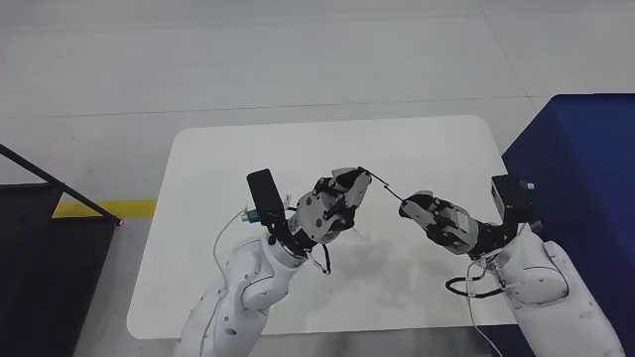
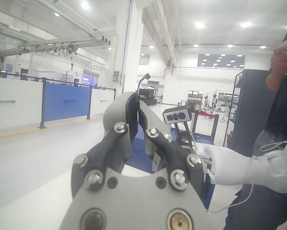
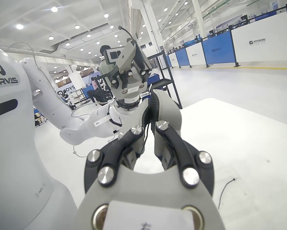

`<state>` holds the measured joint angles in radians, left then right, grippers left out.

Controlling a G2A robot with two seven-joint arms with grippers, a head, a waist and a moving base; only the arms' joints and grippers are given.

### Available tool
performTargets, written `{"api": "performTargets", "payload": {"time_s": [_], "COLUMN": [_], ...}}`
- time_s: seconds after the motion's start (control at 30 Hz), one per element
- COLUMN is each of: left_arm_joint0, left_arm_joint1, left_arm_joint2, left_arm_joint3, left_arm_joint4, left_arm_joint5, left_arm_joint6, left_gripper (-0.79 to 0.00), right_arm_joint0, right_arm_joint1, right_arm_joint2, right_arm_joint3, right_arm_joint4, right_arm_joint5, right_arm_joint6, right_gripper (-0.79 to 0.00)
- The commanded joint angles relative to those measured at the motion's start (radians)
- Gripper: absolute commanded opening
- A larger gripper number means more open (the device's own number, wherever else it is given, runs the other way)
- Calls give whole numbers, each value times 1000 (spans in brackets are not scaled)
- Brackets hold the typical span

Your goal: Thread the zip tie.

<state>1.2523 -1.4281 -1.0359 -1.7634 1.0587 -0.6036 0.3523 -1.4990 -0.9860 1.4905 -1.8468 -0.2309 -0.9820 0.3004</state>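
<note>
- the left end effector (image 2: 136, 98) is seen pressed together on a black zip tie (image 2: 142, 80); the strip is pinched between the two dark pads, close to the fingertips.
- from this pinch the zip tie is carried out past the fingertips in a soft curve, and its small thicker head is found at the free end, in the air.
- in the right wrist view the left end effector is shown pointed upward, with the curved end of the zip tie standing above it.
- in the top view the free part of the zip tie is stretched from the left end effector toward the right end effector (image 1: 407, 201). its end is seen about midway between the two, near the end of a thin strip that sticks out of the right one, but whether they touch cannot be told.
- the right end effector is also shown pressed together, one finger closed against the other; a thin strip is held there.
- both end effectors are held above the white worktop (image 1: 238, 159), near its middle, and they are turned toward each other.
- another thin black strip (image 3: 226, 189) is laid flat on the worktop in a curve, apart from both end effectors.
- a dark blue panel (image 1: 585, 149) is placed beside the worktop, on the right arm's side.
</note>
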Motion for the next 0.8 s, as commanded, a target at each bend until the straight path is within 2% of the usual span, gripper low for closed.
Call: {"api": "performTargets", "payload": {"time_s": [0.0, 0.27, 0.77], "left_arm_joint0": [-2, -8, -18], "left_arm_joint1": [1, 2, 3], "left_arm_joint2": [-3, 0, 0], "left_arm_joint3": [0, 17, 35], "left_arm_joint4": [-25, -49, -70], "left_arm_joint5": [-3, 10, 13], "left_arm_joint6": [-23, -63, -74], "left_gripper": [-785, -785, -785], "right_arm_joint0": [-4, -11, -11], "right_arm_joint1": [-1, -5, -5], "right_arm_joint2": [4, 6, 6], "right_arm_joint3": [-1, -6, -6], "right_arm_joint4": [-7, -37, -37], "right_arm_joint5": [-2, -13, -13], "right_arm_joint6": [-14, -38, -38], "right_gripper": [-785, -785, -785]}}
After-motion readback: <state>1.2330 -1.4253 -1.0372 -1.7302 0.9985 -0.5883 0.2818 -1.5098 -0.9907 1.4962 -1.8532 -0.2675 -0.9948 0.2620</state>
